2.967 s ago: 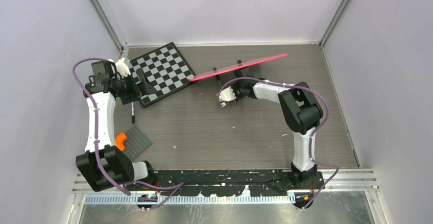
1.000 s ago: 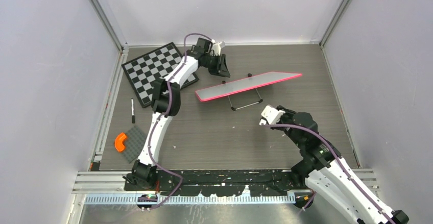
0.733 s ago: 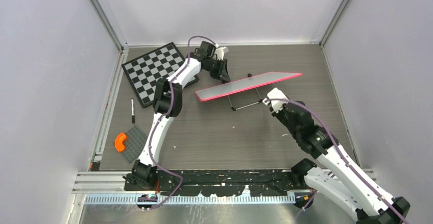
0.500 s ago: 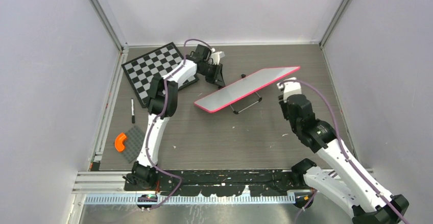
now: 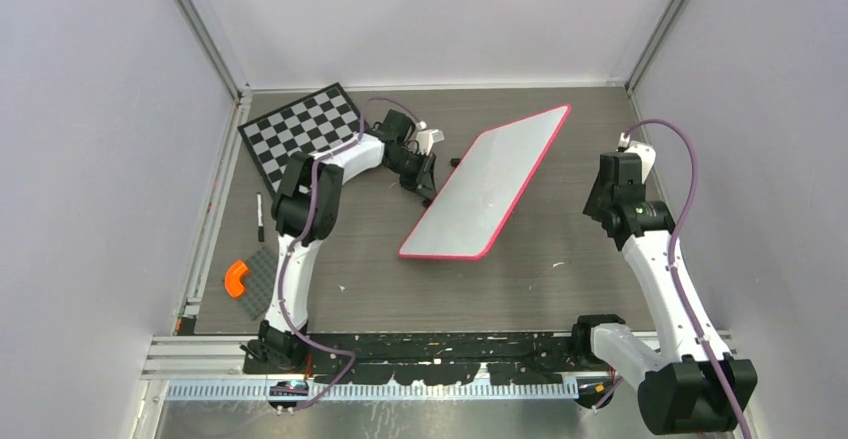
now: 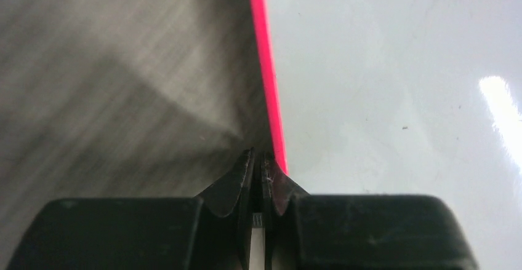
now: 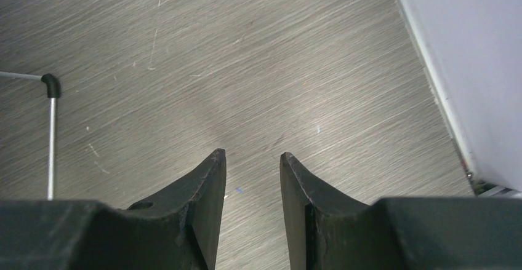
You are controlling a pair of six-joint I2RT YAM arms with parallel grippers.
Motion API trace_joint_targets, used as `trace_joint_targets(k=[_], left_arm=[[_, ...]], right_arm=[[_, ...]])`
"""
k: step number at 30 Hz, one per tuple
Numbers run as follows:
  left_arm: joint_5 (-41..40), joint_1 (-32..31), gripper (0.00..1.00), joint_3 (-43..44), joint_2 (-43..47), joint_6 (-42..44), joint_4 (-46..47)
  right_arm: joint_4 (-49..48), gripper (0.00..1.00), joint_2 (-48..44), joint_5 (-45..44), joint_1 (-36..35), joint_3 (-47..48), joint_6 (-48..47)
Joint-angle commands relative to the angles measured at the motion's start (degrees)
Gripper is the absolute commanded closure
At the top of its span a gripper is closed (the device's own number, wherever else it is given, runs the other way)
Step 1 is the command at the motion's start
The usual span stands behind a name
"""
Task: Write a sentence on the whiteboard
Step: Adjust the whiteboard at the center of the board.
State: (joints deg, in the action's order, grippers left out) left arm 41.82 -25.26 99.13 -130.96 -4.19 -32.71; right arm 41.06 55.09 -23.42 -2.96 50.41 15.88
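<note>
The large glossy white whiteboard with a thin pink-red frame (image 5: 485, 184) lies face up and slantwise on the grey wood-grain table (image 5: 400, 279); whether it rests quite flat I can't tell. At its left long edge the left gripper (image 6: 258, 157) has its black fingers pressed together, tips right against the frame, apparently pinching nothing. Well to the right of the whiteboard the right gripper (image 7: 251, 154) hangs over tabletop, jaws parted and empty. A black-and-white checkered chessboard (image 5: 310, 139) sits left of the whiteboard's far end.
</note>
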Motion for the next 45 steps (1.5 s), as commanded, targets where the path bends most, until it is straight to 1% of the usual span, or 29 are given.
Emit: trace_joint_targets(k=[1,4,6,7,9,11,13,15,18,20,23,28,32,36,40,45], left_arm=[[3.55,-1.68,0.91,-6.13,7.17,2.38,3.57],[3.69,-2.08,0.9,-11.99,11.36,4.82,6.37],[2.67,-2.08,0.87,-12.5,13.25,9.43,5.27],[1.61,-1.96,0.83,-11.67,13.94,12.14,4.11],[-0.63,-1.35,0.73,-8.37,14.03,17.23,1.26],[-1.49,-0.41,0.63,-2.66,12.59,22.65,-3.63],[-1.52,0.16,0.56,4.91,9.57,32.55,-11.86],[-2.42,0.29,0.5,11.25,6.73,39.26,-17.87],[-4.2,0.21,0.45,14.73,4.66,44.19,-17.53],[-4.81,0.21,0.44,15.73,3.62,46.42,-15.63],[-3.64,0.21,0.44,17.68,1.66,51.15,-15.22],[-2.34,-0.25,0.44,21.09,-2.05,59.34,-16.42],[-1.99,-0.9,0.44,25.27,-5.41,59.9,-16.9],[-2.31,-2.02,0.45,26.67,-7.71,62.84,-18.15],[-3.47,-2.94,0.49,27.91,-9.53,65.3,-18.64],[-3.42,-3.59,0.55,32.24,-12.21,67.28,-22.05]], right_arm=[[0.03,0.57,2.03,7.64,3.06,4.33,3.28],[0.12,0.57,4.07,11.6,5.94,5.51,3.55],[0.16,0.58,5.15,13.48,7.09,6.19,3.59],[0.16,0.57,5.63,14.17,7.51,6.45,3.63],[0.16,0.58,6.35,15.6,8.3,6.84,3.54],[0.21,0.58,6.87,16.83,8.7,7.02,3.66],[0.19,0.59,7.2,18.0,8.89,7.07,3.87],[0.17,0.59,7.38,18.67,8.98,7.05,4.18],[0.19,0.6,7.7,18.94,9.1,7.06,4.55],[0.18,0.6,7.61,19.15,9.2,7.2,4.62],[0.42,0.6,7.39,19.37,9.29,7.26,4.68],[1.44,0.61,7.77,20.04,9.31,7.33,4.9],[1.57,0.61,8.13,20.43,9.29,7.24,5.12],[1.57,0.62,8.6,20.51,9.29,7.46,4.95],[1.57,0.62,9.15,20.18,9.29,7.97,4.32],[1.57,0.62,9.61,20.15,9.38,8.16,3.96]])
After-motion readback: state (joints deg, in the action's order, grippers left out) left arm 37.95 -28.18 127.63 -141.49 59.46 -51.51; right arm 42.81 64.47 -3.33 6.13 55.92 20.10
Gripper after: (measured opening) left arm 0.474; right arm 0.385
